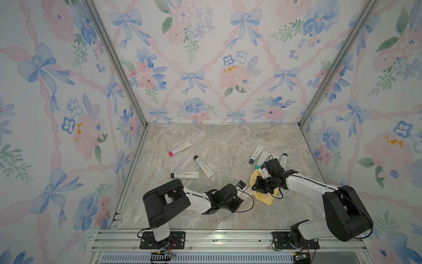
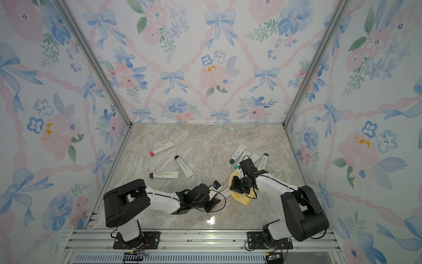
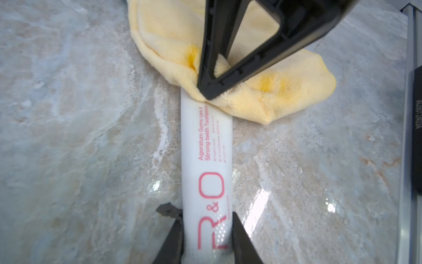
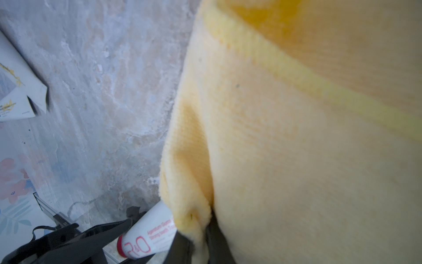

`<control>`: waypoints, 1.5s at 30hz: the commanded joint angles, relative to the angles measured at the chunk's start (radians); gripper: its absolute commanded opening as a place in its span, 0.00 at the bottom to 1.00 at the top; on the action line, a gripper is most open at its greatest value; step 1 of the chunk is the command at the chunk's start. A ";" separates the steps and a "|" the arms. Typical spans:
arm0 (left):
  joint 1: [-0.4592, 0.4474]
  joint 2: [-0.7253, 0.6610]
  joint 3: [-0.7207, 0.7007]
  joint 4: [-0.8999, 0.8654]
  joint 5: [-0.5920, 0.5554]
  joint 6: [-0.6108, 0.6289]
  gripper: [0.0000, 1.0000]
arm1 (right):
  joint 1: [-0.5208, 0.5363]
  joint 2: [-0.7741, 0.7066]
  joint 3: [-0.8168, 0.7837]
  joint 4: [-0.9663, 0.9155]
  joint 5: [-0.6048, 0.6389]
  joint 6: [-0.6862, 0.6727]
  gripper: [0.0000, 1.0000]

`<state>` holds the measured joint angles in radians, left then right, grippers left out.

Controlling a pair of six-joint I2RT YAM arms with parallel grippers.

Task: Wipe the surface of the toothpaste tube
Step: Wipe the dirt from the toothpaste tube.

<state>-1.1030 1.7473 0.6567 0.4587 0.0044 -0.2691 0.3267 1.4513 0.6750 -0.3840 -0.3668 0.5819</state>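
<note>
The toothpaste tube lies near the front middle of the marble tabletop, between the two arms; whether it rests on the stone or hangs just above it I cannot tell. The left gripper is clamped across it close to the red-capped end, jaws pressed against both sides of the white body. The right gripper pinches a small fold of the yellow cloth, which drapes over the tube's flat tail end, to the right of the left gripper

The pinch takes only a little fabric, so a dragging stroke may pull the cloth free. The rub of cloth along the tube could tug the slick body out of the left jaws, or buckle the soft tail, since the hold sits far from the wiped end. A stroke toward the cap brings the two grippers close, and they may knock together before the lettered face is covered. The underside looks out of reach without a turn. The other tubes lie farther back, but the teal-capped one is right at the cloth's back edge and may get knocked
</note>
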 commanded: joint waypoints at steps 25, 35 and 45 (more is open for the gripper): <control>-0.006 0.032 -0.027 -0.107 0.023 0.005 0.27 | 0.128 0.033 -0.034 -0.085 0.009 0.007 0.13; -0.006 0.037 -0.024 -0.107 0.025 0.007 0.27 | 0.008 0.032 0.009 -0.133 0.115 -0.059 0.13; -0.005 0.037 -0.023 -0.107 0.025 0.007 0.27 | 0.188 0.024 0.032 -0.115 -0.019 -0.011 0.13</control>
<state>-1.1030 1.7473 0.6563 0.4580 0.0040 -0.2691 0.4339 1.4609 0.7238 -0.4404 -0.2993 0.5484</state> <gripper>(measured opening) 0.291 0.131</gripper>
